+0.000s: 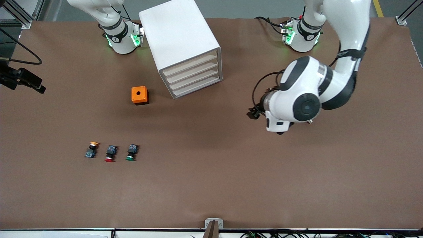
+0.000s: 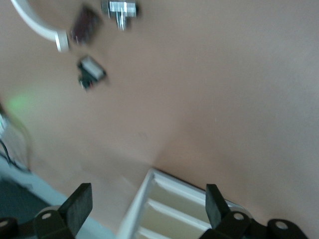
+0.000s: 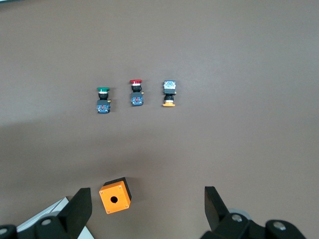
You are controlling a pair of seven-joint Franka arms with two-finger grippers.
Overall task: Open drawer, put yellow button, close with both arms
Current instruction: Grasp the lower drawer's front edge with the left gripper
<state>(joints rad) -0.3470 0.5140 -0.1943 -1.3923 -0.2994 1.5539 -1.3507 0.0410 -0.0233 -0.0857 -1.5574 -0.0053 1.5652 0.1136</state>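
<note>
- The top drawer (image 1: 191, 63), uppermost of four shallow white plastic drawers in the boxy white cabinet (image 1: 180, 43), sits shut at upper centre of the front view. Expect it to slide lightly; the cabinet may skid on the brown bench (image 1: 231, 172) if you pull without bracing. No handle is visible, so hook the front lip.
- The small yellow-capped push-button with black collar and blue-grey block (image 1: 92, 149) lies on its side at lower left of the front view. Judge it light, hard and prone to roll; pinch the squarer block, not the round cap.
- Beside it, the red-capped button (image 1: 110, 153) and green-capped button (image 1: 132, 152) lie close; come down carefully so you don't nudge the red one.
- An orange box with a round hole (image 1: 139, 95) stands near the cabinet's front corner, clear of the drawer's path.
- The left claw (image 2: 149, 209) hangs spread over the bench by the cabinet's drawer fronts.
- The right claw (image 3: 147, 211) is spread too, high over the orange box.
</note>
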